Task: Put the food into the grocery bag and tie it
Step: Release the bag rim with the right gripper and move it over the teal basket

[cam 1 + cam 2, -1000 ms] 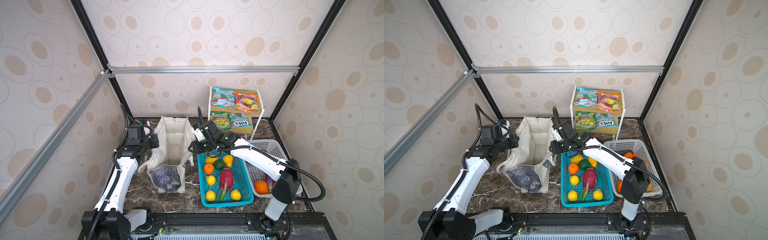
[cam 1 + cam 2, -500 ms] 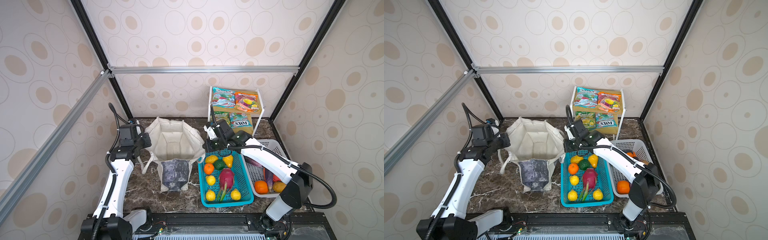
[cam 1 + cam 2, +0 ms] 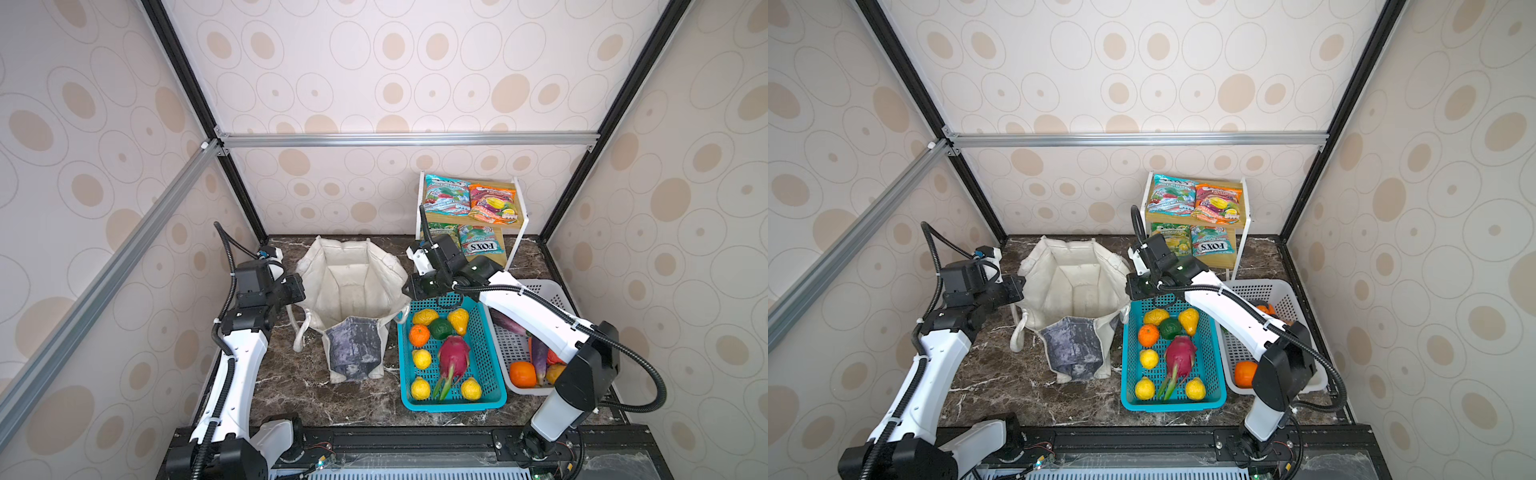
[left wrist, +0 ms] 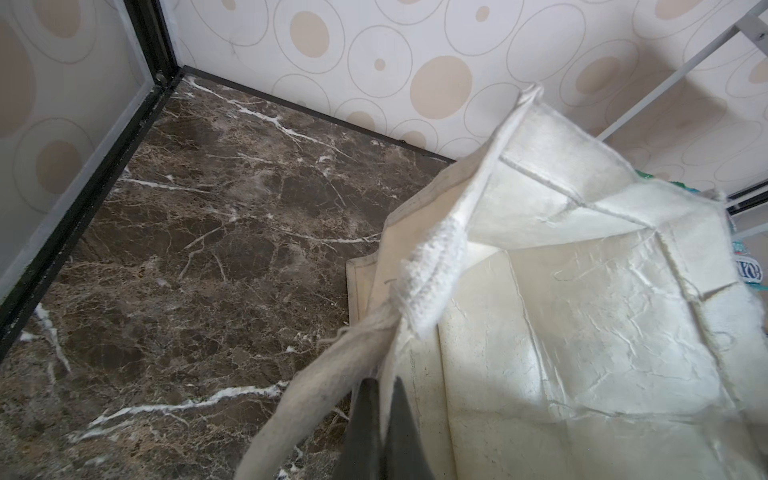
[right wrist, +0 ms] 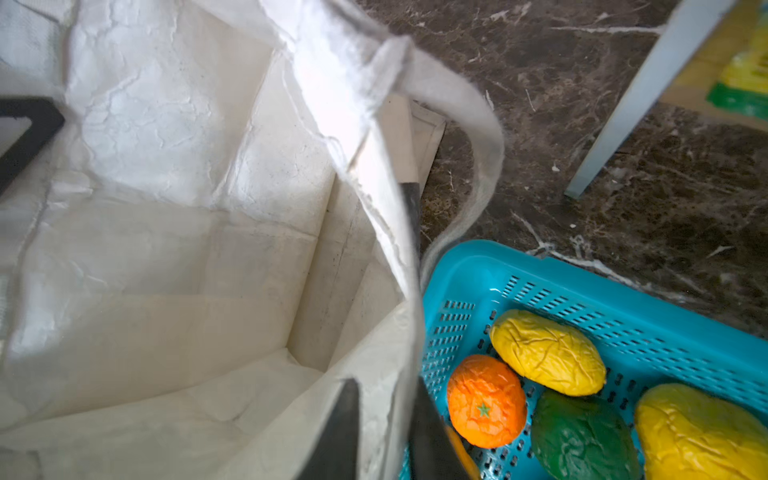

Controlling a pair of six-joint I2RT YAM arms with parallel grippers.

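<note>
The off-white grocery bag (image 3: 353, 286) (image 3: 1075, 286) stands with its mouth wide and nothing inside, its blue-grey print facing the front. My left gripper (image 3: 300, 289) (image 4: 384, 380) is shut on the bag's (image 4: 582, 311) left rim beside a strap. My right gripper (image 3: 405, 289) (image 5: 382, 382) straddles the bag's (image 5: 187, 249) right rim, jaws parted with cloth between them. A dragon fruit (image 3: 454, 353), an orange (image 3: 419, 335) (image 5: 486, 401) and a dark green fruit (image 3: 441, 328) lie in the teal basket (image 3: 453, 405). An eggplant (image 3: 538, 353) lies in the white basket (image 3: 552, 286). Packets (image 3: 469, 199) sit on the shelf.
The teal basket (image 5: 623, 299) touches the bag's right side and also holds yellow fruits (image 3: 422, 358). The white basket stands further right under my right arm. A white-framed wooden shelf (image 3: 517, 232) is at the back right. Bare marble (image 3: 291, 386) lies in front of the bag.
Over the last second my two grippers drew apart, left going left and right going right. This spread the bag's mouth from a narrower tilted opening to a wider one.
</note>
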